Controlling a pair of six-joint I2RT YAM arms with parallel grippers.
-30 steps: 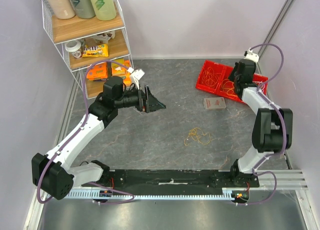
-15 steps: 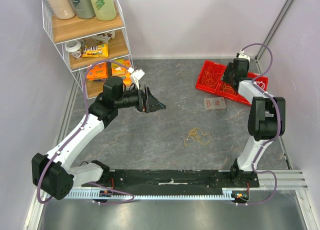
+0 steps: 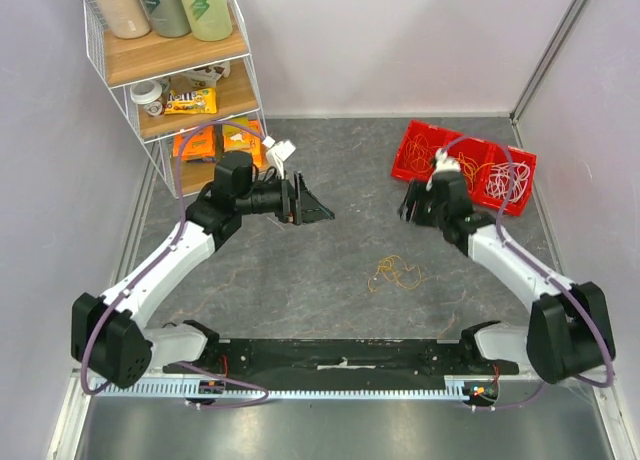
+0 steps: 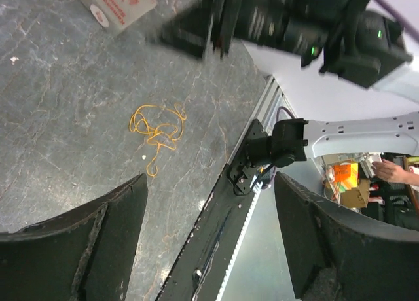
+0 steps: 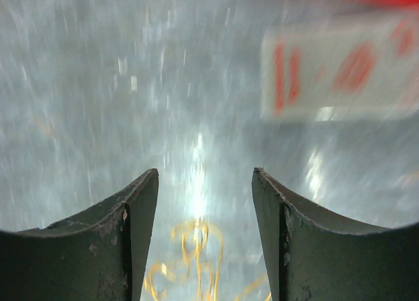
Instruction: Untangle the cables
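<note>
A grey stone-patterned table (image 3: 300,280) sits between pale lilac walls. A loose tangle of orange cables (image 3: 392,272) lies on it, below the right gripper (image 5: 205,173) and slightly towards that arm's base, well apart from the left gripper (image 3: 316,204). Both grippers hang above the table with jaws spread and nothing between them. A blurred white-and-red box (image 5: 340,69) lies just ahead of the right gripper. Beyond it, red bins (image 3: 408,145) hold more orange and white cables.

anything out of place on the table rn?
One small tangle of thin orange cable lies loose mid-table, apart from the red plastic bin holding more cables. A white-and-red box lies flat nearby. Nothing looks spilled or damaged.
</note>
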